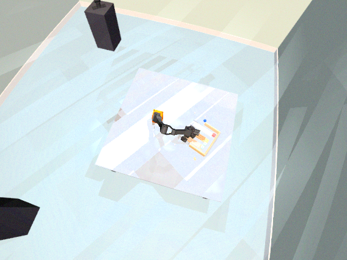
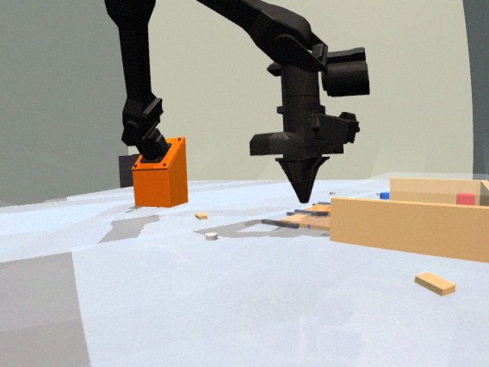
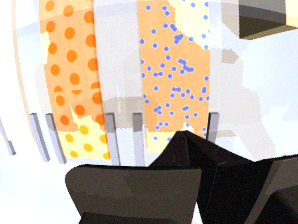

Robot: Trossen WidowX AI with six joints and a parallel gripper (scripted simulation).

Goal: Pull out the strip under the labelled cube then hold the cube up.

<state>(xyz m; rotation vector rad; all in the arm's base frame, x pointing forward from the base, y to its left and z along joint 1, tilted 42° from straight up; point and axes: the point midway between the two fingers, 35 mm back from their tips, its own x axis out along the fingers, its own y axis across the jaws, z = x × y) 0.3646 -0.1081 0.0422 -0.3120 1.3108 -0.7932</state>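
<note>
My gripper [image 2: 304, 202] [image 3: 181, 136] is shut and empty, pointing straight down a little above the near strip ends. In the wrist view its tips are over the near end of the blue-dotted strip [image 3: 175, 90]. An orange-and-yellow-dotted strip [image 3: 71, 55] lies to its left. Grey rails [image 3: 113, 140] [image 2: 280, 223] stand beside the strip ends. A red cube [image 1: 214, 135] [image 2: 465, 199] sits in the far corner of the wooden-walled area. Small pale shapes [image 1: 202, 146] lie near the strips' far ends; no label can be read, and the labelled cube cannot be told.
Wooden walls [image 2: 409, 221] [image 3: 262, 22] stand around the strips. A blue object [image 1: 204, 121] [image 2: 384, 195] lies outside them. Wooden blocks [image 2: 435, 283] [image 2: 201, 215] and a small grey disc [image 2: 211, 236] lie on the table. The arm's orange base [image 1: 157, 113] [image 2: 152, 187] is behind.
</note>
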